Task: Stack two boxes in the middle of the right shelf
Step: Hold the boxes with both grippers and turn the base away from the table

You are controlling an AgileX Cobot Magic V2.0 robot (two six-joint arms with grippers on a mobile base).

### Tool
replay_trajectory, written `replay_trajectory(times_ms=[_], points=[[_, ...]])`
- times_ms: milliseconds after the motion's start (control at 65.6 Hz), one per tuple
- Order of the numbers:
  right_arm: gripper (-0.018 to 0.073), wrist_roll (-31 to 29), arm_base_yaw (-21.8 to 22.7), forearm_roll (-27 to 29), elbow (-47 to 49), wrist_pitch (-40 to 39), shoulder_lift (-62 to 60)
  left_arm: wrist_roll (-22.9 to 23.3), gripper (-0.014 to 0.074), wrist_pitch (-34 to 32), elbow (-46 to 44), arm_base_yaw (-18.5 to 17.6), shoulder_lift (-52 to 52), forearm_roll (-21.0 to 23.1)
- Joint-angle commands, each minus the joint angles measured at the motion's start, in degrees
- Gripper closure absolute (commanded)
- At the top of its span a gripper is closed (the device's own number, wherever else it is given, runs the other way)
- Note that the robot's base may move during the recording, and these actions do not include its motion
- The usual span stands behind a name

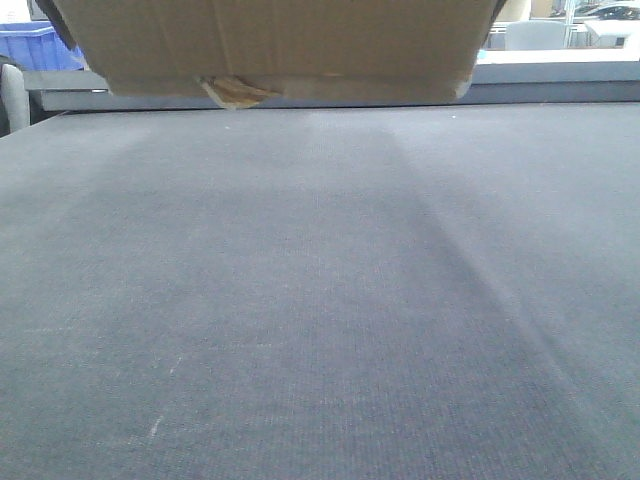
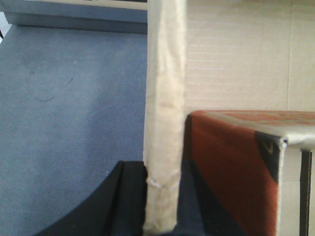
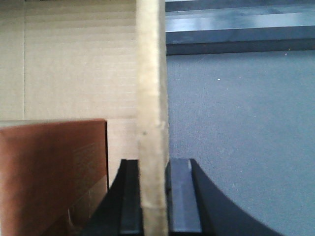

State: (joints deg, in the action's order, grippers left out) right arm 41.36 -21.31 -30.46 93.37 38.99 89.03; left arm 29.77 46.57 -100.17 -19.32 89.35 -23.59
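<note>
Held clear of the grey desk [image 1: 320, 300] at the top edge of the front view — brown cardboard box [image 1: 280, 45] pinched by left gripper [image 2: 160, 196] and right gripper [image 3: 152, 191], jaws clamped on opposite upright walls, seemingly to keep it level in transit.

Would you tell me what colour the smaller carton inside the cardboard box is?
Reddish-brown: the smaller carton in the cardboard box, clearest in the left wrist view.

Storage room, judging by blue bin [image 1: 35, 45], cardboard box [image 1: 280, 40].
</note>
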Motion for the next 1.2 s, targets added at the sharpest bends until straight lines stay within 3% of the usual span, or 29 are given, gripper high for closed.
replay_trajectory(times_ms=[0, 1189], points=[[0.0718, 0.53, 0.57, -2.12, 0.85, -3.0, -0.42, 0.24, 0.0708, -2.09, -0.62, 0.33, -1.07, -1.44], [0.0718, 0.53, 0.57, -2.12, 0.85, -8.59, -0.42, 0.24, 0.0708, -3.08, -0.62, 0.33, -1.07, -1.44]])
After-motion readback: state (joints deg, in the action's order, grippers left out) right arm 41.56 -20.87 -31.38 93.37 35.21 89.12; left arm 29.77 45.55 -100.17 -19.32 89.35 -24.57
